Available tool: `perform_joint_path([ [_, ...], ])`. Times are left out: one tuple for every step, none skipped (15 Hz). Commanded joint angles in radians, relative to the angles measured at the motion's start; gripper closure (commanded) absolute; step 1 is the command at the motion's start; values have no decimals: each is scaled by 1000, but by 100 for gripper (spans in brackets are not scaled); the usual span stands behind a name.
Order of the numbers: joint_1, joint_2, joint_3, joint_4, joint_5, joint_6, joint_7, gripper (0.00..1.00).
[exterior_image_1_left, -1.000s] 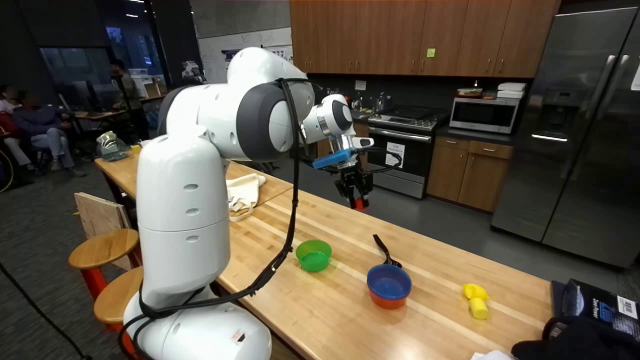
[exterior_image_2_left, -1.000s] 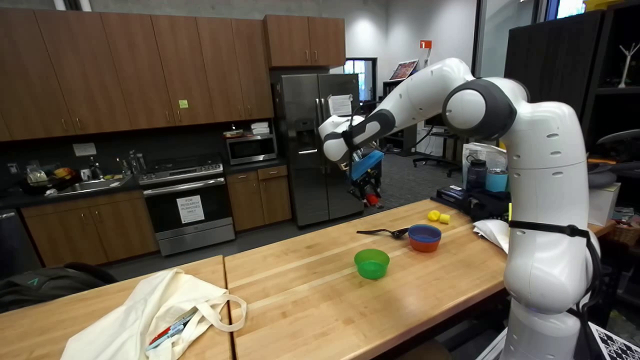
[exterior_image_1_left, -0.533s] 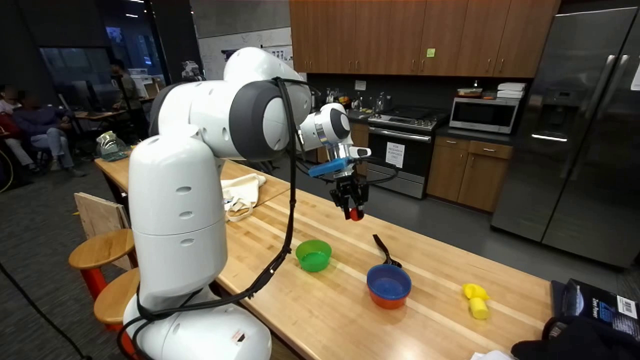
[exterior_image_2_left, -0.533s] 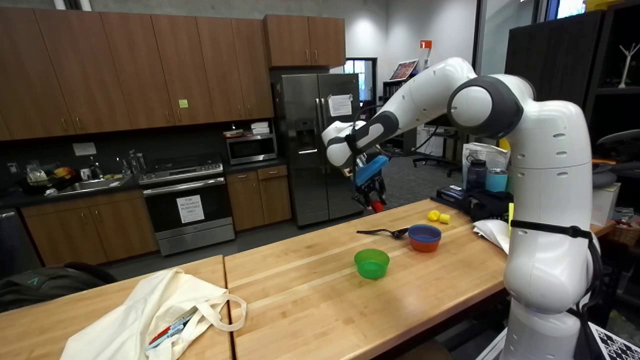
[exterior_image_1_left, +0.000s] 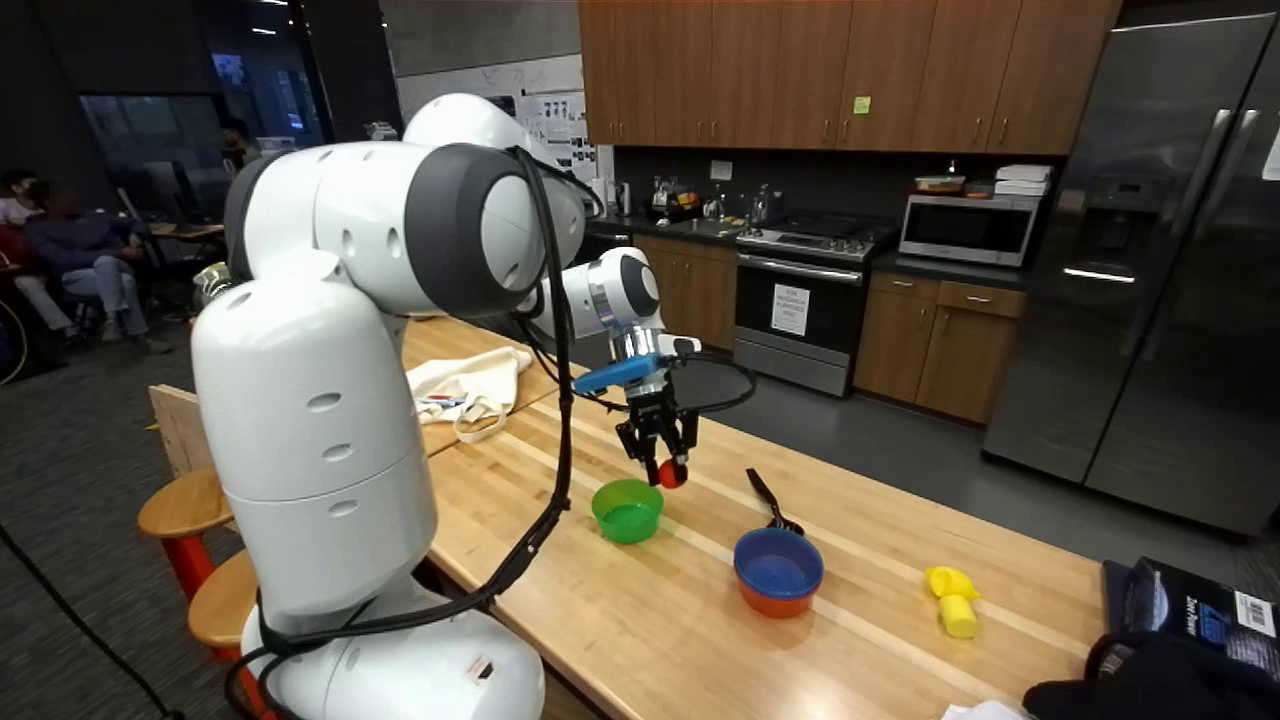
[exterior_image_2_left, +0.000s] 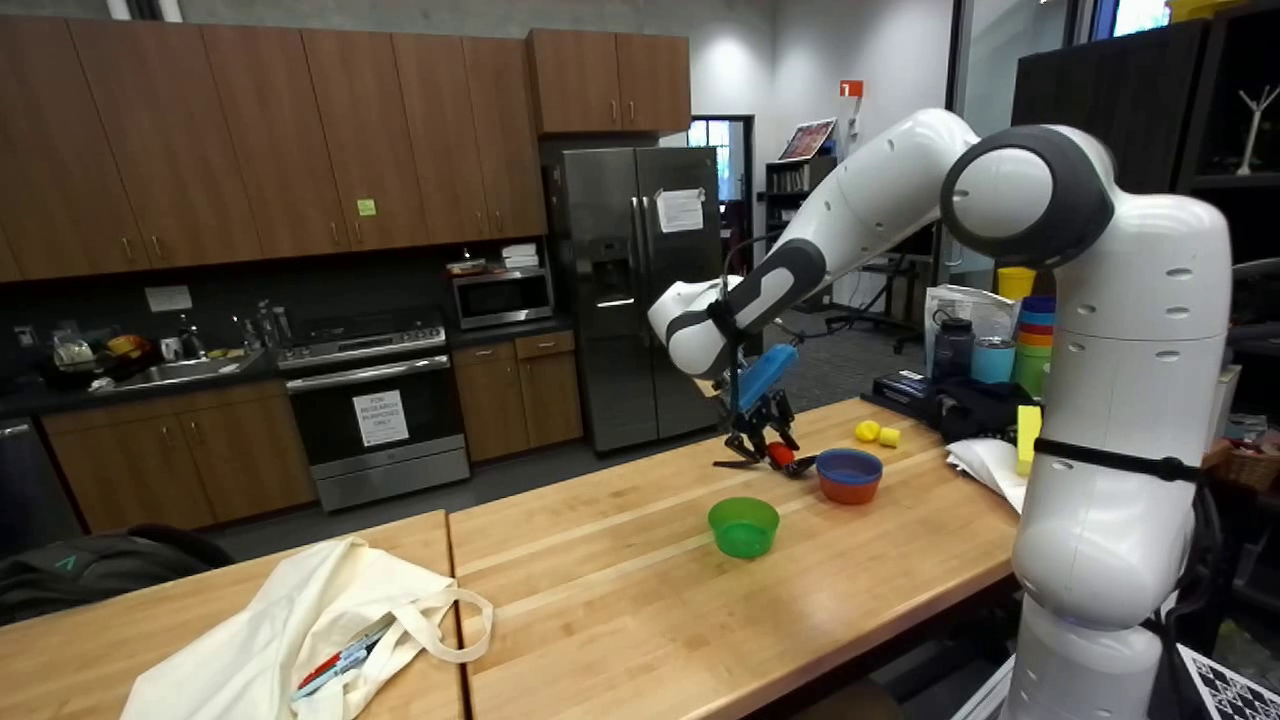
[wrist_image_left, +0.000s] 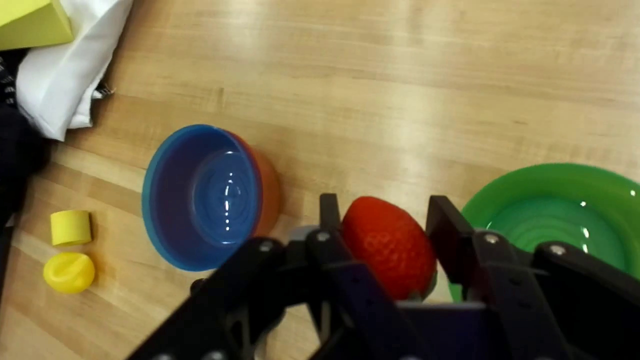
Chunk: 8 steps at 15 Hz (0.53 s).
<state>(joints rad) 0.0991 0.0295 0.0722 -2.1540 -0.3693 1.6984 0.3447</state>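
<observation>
My gripper (wrist_image_left: 384, 204) is shut on a red strawberry-like object (wrist_image_left: 389, 245) with a bit of green at its lower end. The gripper (exterior_image_1_left: 668, 468) holds it above the table in both exterior views (exterior_image_2_left: 768, 450). A green bowl (exterior_image_1_left: 627, 525) is nearest to it; its rim shows at the right in the wrist view (wrist_image_left: 505, 187). A blue bowl (wrist_image_left: 162, 200) sits inside an orange bowl (wrist_image_left: 268, 192), on the left side of the wrist view. A black spoon-like utensil (exterior_image_1_left: 765, 495) lies beside the stacked bowls, mostly hidden by the gripper in the wrist view.
A yellow lumpy piece (exterior_image_1_left: 950, 582) and a yellow cylinder (exterior_image_1_left: 958, 618) lie on the wooden table (exterior_image_2_left: 620, 610). A cream tote bag (exterior_image_2_left: 290, 620) is on the adjoining table. A dark box (exterior_image_1_left: 1200, 610), black cloth and white cloth (wrist_image_left: 70, 70) are at one end.
The gripper has come down with the red object, moving left towards the green bowl in an exterior view. The arm's upper links have swung back. The bowls and utensil have not moved.
</observation>
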Motion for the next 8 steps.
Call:
perform_joint_path([
  [29, -69, 38, -104, -12, 31, -3, 78],
  [37, -69, 48, -116, -14, 35, 0, 78],
  [43, -68, 57, -123, -15, 37, 4, 78],
  [48, -60, 64, -123, -18, 38, 10, 78],
  [52, -52, 70, -122, -22, 38, 16, 78],
  [56, -47, 75, -121, -27, 38, 21, 78],
  [60, -44, 81, -121, -33, 37, 26, 78],
  [62, -44, 86, -123, -37, 37, 30, 78],
])
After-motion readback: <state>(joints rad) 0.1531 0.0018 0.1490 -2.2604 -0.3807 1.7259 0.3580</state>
